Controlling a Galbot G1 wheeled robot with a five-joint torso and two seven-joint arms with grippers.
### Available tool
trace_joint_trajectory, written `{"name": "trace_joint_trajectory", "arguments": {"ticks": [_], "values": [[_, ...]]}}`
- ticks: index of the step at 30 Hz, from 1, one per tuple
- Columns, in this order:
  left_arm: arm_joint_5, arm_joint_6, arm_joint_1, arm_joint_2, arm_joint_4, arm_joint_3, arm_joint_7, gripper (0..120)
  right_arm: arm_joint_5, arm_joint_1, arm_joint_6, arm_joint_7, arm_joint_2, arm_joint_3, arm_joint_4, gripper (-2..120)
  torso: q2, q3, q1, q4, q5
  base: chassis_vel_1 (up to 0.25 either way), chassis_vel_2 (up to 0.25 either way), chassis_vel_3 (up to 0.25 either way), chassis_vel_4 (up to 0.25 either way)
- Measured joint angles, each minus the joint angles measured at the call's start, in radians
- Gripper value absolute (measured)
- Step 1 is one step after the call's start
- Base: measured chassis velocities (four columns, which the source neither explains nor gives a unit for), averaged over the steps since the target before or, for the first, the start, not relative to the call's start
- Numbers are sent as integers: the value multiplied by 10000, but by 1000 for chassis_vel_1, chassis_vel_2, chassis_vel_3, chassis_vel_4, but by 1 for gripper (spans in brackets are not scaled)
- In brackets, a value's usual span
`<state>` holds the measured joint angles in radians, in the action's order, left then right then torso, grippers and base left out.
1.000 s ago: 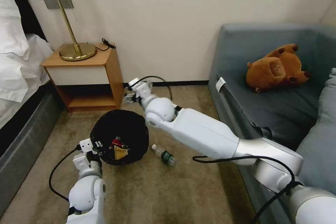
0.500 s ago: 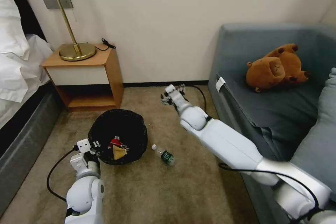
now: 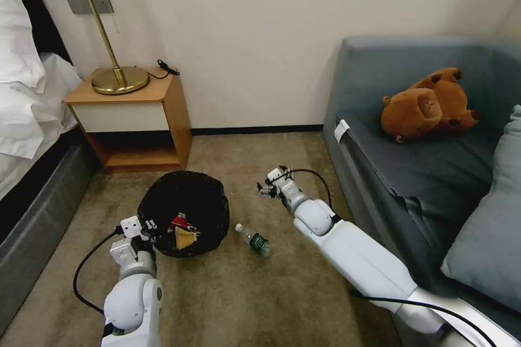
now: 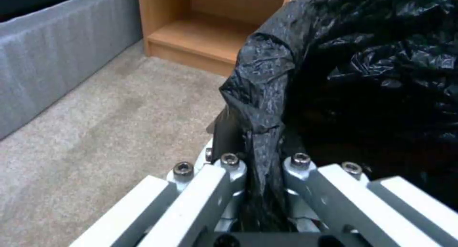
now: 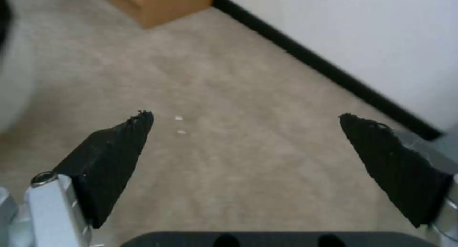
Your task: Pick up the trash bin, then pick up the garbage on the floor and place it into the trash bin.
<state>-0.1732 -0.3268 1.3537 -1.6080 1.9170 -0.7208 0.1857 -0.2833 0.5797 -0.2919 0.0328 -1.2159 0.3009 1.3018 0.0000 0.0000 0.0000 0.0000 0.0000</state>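
Observation:
The trash bin (image 3: 184,203), lined with a crinkled black bag, is held up off the floor (image 3: 244,293). My left gripper (image 3: 146,226) is shut on its near rim; the left wrist view shows the fingers (image 4: 229,168) pinching the bag's folded edge (image 4: 260,107). Inside the bin lie a red-and-white packet (image 3: 180,222) and a yellowish piece (image 3: 186,237). A small clear bottle with a green label (image 3: 255,239) lies on the carpet just right of the bin. My right gripper (image 3: 267,187) hangs low beyond the bottle, open and empty, with its black pads (image 5: 112,157) spread over bare carpet (image 5: 238,168).
A wooden nightstand (image 3: 135,119) with a brass lamp (image 3: 111,65) stands behind the bin. A bed (image 3: 27,119) runs along the left. A grey sofa (image 3: 423,162) with a brown plush toy (image 3: 426,104) and a cushion (image 3: 488,238) lines the right.
My right arm has swung from above the bin's far rim to the right and down, ending low over the carpet beyond the bottle. The left gripper and bin have barely moved.

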Motion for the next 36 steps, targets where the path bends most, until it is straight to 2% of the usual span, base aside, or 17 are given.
{"name": "trace_joint_trajectory", "arguments": {"ticks": [8, 12, 25, 36], "values": [[-33, 12, 99, 0, 58, -27, 0, 3, -495, -80, -20, -1331, -203, 93, -556, 100, 1, 0, 0, 0, 0, 0, 0, 0, 0], [-99, 15, 152, 0, 107, -84, -3, 3, -20, -83, 51, -1938, -428, 289, -1359, 100, 2, 0, 0, 0, 0, 0, 0, 0, 0], [0, 24, 371, 0, 261, -124, 56, 3, 136, -85, 33, -3071, -740, 635, -2493, 100, 2, 0, 0, 1, 0, 0, 0, 0, 0], [167, 12, 382, 0, 268, -30, 73, 3, 786, -80, 27, -3913, -874, 398, -3095, 100, 1, 0, 0, 0, 0, 0, 0, 0, 0]]}}
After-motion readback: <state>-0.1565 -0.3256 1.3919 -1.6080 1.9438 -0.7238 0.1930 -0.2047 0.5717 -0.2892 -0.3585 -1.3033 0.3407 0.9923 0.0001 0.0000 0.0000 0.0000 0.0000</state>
